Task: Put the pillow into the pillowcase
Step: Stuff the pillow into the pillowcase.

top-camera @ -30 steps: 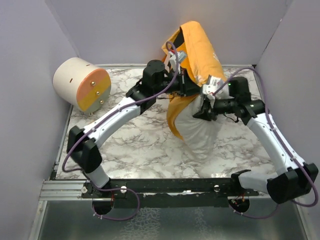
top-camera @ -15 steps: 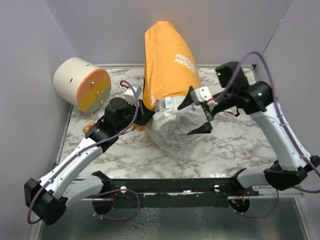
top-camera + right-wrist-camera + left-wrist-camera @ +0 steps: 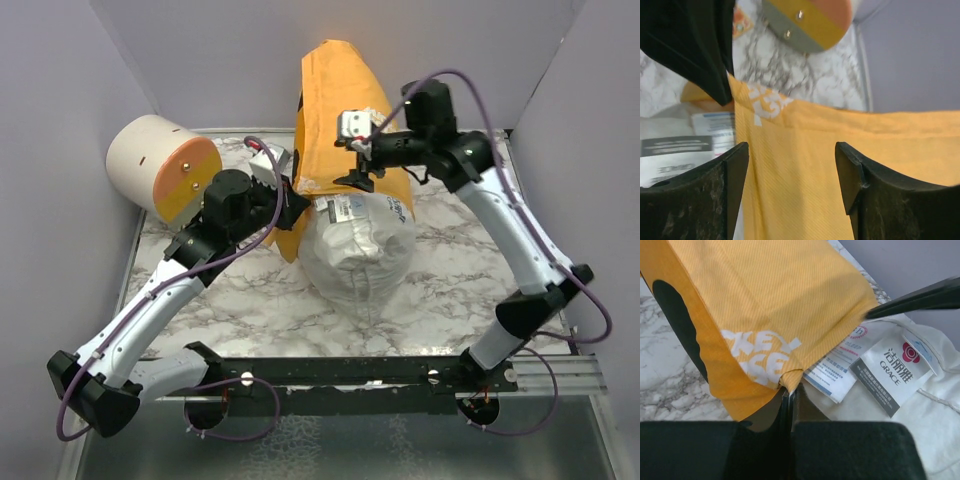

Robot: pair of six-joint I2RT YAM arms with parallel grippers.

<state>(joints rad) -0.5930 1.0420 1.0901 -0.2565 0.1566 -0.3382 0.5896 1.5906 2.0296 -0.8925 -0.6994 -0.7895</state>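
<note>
The orange-yellow pillowcase [image 3: 338, 105] stands over the top of the white pillow [image 3: 358, 250], whose lower half bulges out onto the marble table. My left gripper [image 3: 291, 207] is shut on the case's open hem at its left side; in the left wrist view the hem [image 3: 788, 381] is pinched at the fingertips [image 3: 789, 390], beside the pillow's labels [image 3: 892, 372]. My right gripper [image 3: 358, 165] is open over the front of the case, just above the hem. The right wrist view has orange cloth [image 3: 800, 200] behind the spread fingers [image 3: 732, 165], with nothing gripped.
A cream-and-orange cylinder [image 3: 162, 168] lies at the back left of the marble table [image 3: 250, 290]. Lilac walls close in the left, back and right sides. The black base rail [image 3: 330, 375] runs along the near edge.
My right gripper let go of the pillow's edge, opened, and swung up and left over the pillowcase. The left arm pulled the hem down and left, and the case now covers more pillow.
</note>
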